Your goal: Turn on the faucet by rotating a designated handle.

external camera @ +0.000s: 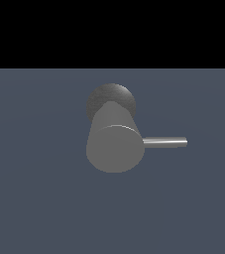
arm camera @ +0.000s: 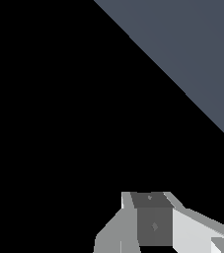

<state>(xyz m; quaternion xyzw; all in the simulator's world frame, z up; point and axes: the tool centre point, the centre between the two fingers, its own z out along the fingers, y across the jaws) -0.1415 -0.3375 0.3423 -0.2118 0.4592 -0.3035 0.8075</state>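
Observation:
The faucet is a thick matte grey cylinder with its flat round end facing the exterior camera and a darker rounded base behind it. The handle, a thin shiny rod, sticks out level toward the exterior view's right. My gripper does not appear in the exterior view. In the wrist view only part of my gripper shows, as white and grey finger bodies with a dark piece between them. The gap between the fingers cannot be made out. Neither faucet nor handle shows in the wrist view.
A flat blue-grey ground surrounds the faucet, ending in black beyond its far edge. The wrist view shows a wedge of the same ground against black.

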